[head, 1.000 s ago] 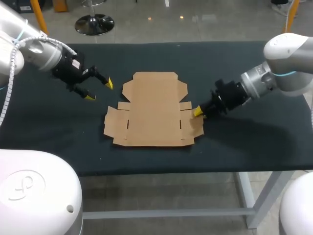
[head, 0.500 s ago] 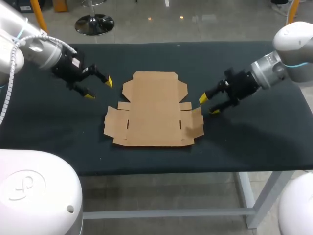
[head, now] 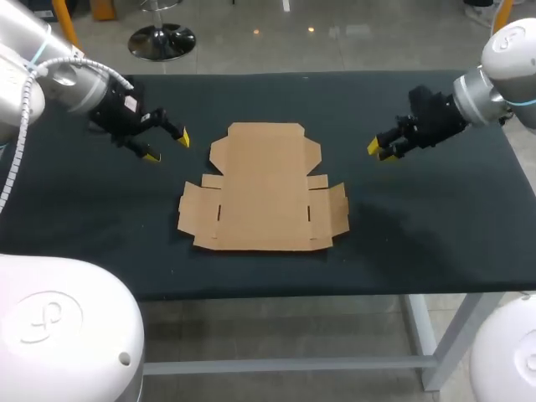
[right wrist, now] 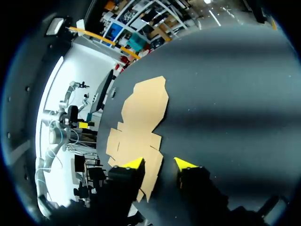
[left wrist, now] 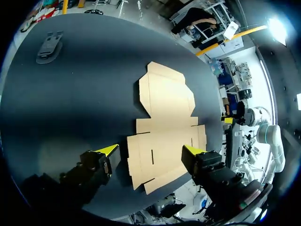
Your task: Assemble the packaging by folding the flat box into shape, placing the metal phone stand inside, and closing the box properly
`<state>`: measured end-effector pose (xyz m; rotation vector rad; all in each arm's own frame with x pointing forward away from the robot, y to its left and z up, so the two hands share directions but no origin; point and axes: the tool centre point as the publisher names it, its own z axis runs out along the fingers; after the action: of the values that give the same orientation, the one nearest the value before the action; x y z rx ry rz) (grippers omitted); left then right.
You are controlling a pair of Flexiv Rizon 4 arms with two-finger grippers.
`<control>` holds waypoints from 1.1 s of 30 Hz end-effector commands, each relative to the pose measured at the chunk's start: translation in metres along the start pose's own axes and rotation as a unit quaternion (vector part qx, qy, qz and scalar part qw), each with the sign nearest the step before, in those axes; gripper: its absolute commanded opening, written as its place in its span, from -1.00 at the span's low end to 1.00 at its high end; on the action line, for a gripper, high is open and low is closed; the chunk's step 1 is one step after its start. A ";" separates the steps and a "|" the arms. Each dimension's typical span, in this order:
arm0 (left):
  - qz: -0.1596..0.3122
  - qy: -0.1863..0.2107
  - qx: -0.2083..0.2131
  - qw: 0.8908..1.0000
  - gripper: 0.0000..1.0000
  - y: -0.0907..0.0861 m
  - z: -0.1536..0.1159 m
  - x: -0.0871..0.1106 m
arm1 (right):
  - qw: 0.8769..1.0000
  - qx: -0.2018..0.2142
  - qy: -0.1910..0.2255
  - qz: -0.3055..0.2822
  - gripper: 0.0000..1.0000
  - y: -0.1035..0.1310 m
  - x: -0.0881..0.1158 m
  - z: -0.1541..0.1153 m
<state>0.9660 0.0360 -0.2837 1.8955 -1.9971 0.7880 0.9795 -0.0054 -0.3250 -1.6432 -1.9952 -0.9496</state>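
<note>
1. The black tabletop fills the middle band of the head view, its near edge in the lower part of the frame.
2. The flat box lies unfolded at the centre of the frame, a tan cardboard sheet flat on the tabletop (side flaps spread out, two short slits in its near half). Its wider end is nearer the camera and its narrower, notched end points to the far edge.
3. The right gripper hangs right of centre, beside the box's far right corner and apart from it. Its yellow tips stand a narrow gap apart. In the right wrist view the right gripper has the box ahead of its fingers.
4. The left gripper hangs in the upper left of the frame, off the box's far left corner, fingers spread wide. In the left wrist view the left gripper shows the box ahead of its tips.
5. Farthest out in that wrist view, a dark grey piece (it looks like the phone stand) lies flat on the tabletop, well apart from the box.
</note>
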 end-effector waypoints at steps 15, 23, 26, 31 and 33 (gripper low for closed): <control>-0.056 -0.027 0.011 0.998 -1.00 0.003 0.012 -0.008 | 0.992 -0.094 -0.066 0.051 -1.00 0.022 -0.005 -0.007; -0.063 -0.027 0.014 0.998 -1.00 0.003 0.016 -0.009 | 0.992 -0.088 -0.051 0.073 -1.00 0.023 -0.007 -0.004; -0.063 -0.027 0.014 0.998 -1.00 0.003 0.016 -0.009 | 0.992 -0.088 -0.051 0.073 -1.00 0.023 -0.007 -0.004; -0.063 -0.027 0.014 0.998 -1.00 0.003 0.016 -0.009 | 0.992 -0.088 -0.051 0.073 -1.00 0.023 -0.007 -0.004; -0.052 -0.025 0.015 0.998 -1.00 0.003 0.021 -0.009 | 0.992 -0.088 -0.055 0.077 -1.00 0.022 -0.006 -0.003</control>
<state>0.9664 0.0352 -0.3034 2.0490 -1.8898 0.7508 1.0020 -0.0102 -0.3218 -1.9487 -1.8670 -1.0322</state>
